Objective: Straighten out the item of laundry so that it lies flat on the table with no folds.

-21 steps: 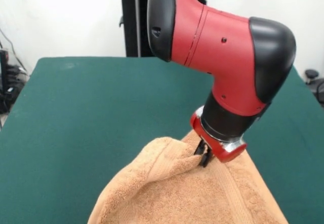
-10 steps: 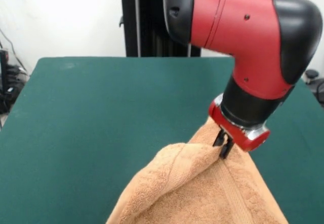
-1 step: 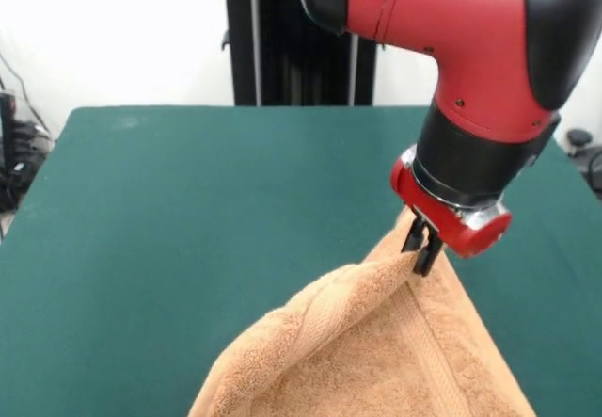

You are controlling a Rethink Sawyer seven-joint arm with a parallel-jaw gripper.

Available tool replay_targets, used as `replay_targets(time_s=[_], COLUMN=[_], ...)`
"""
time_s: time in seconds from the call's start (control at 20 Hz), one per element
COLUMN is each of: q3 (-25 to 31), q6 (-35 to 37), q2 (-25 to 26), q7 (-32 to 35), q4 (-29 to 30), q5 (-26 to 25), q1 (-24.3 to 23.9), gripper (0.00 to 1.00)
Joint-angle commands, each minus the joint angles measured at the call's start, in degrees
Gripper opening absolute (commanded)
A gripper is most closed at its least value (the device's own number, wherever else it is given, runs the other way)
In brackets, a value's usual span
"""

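Observation:
The item of laundry (image 3: 367,351), an orange-tan terry towel with a woven band running down it, rises in a tent shape at the lower middle of the front view and runs off the bottom edge. My gripper (image 3: 420,250) is shut on the towel's peak and holds it up off the green table (image 3: 188,210). The red and black arm comes down from the upper right. The towel's lower part is out of view.
Bare green cloth stretches to the left and behind the towel. A black stand (image 3: 273,45) is behind the table's far edge. Cables and dark gear (image 3: 14,153) lie off the left side.
My gripper has carried the towel's pinched peak to the right and upward. The cloth has been pulled into a taller, tighter tent.

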Motion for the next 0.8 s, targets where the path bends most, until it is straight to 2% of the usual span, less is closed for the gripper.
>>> replay_targets(time_s=[0.05,0.35,0.8], q3=[9.91,10.92,13.24], q6=[3.28,3.41,0.55], q2=[5.44,8.13,9.89], q7=[8.63,11.21,13.32], q4=[-2.79,-7.3,-9.7], q5=[3.39,4.77,8.21], q1=[-0.32,-0.49,0.03], gripper=[0.0,0.0,0.0])
